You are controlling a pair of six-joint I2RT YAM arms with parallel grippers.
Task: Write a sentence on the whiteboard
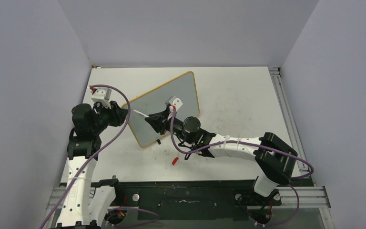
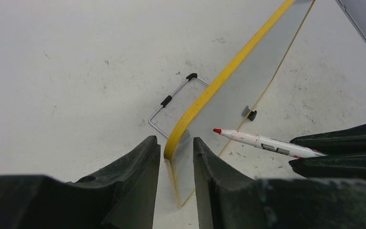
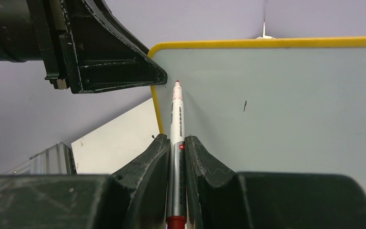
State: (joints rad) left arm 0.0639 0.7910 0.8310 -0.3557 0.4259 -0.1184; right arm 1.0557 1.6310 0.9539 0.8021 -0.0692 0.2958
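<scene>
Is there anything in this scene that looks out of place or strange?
A small red piece, probably the cap of the marker, lies loose on the table beside the right arm. The whiteboard stands askew to the table edges and carries one short dark mark. Nothing else stands out.

Left arm (image 1: pixel 81 167) bent inward — left gripper (image 2: pixel 175 141) straddles the whiteboard (image 2: pixel 238 90) edge, grip unclear. Right arm (image 1: pixel 233 149) stretched leftward; right gripper (image 3: pixel 176 139) clamped on a marker (image 3: pixel 177 114).
</scene>
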